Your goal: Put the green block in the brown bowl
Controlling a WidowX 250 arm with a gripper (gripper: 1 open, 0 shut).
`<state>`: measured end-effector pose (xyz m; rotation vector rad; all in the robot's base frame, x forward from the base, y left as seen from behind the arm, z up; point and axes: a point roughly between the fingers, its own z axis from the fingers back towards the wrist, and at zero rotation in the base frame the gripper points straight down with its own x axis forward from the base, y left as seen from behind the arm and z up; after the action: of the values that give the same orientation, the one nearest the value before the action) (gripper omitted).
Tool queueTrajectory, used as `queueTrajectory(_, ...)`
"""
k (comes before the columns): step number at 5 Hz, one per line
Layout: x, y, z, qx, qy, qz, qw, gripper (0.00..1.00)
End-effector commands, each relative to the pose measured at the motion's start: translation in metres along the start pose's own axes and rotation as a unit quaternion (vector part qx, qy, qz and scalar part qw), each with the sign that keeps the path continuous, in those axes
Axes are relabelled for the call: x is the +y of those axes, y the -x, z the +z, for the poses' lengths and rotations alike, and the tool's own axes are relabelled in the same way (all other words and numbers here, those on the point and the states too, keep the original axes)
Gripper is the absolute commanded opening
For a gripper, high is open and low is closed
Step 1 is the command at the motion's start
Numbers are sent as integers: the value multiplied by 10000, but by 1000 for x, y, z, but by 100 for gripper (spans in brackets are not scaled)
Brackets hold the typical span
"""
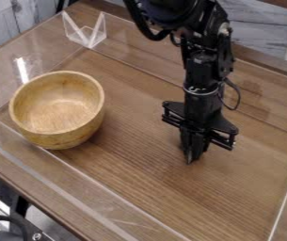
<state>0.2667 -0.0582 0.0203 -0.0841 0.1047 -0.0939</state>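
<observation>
My gripper [192,151] points straight down at the wooden table, right of centre, with its dark fingers [190,141] pressed together and their tips at the surface. The green block does not show on its own; it is hidden behind the closed fingers, at the spot where it lay. The brown bowl [57,109] stands upright and empty at the left, well apart from the gripper.
A clear plastic wall [57,184] runs along the table's [133,169] front and left edges. A small clear plastic stand [86,30] is at the back left. Black cables hang from the arm [196,47] above the gripper.
</observation>
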Motion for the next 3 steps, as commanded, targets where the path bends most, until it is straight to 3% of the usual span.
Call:
queueTrajectory(1, 0, 2, 17, 5, 88, 67, 9999, 0)
queueTrajectory(3, -1, 14, 30, 396, 215, 145, 9989, 0)
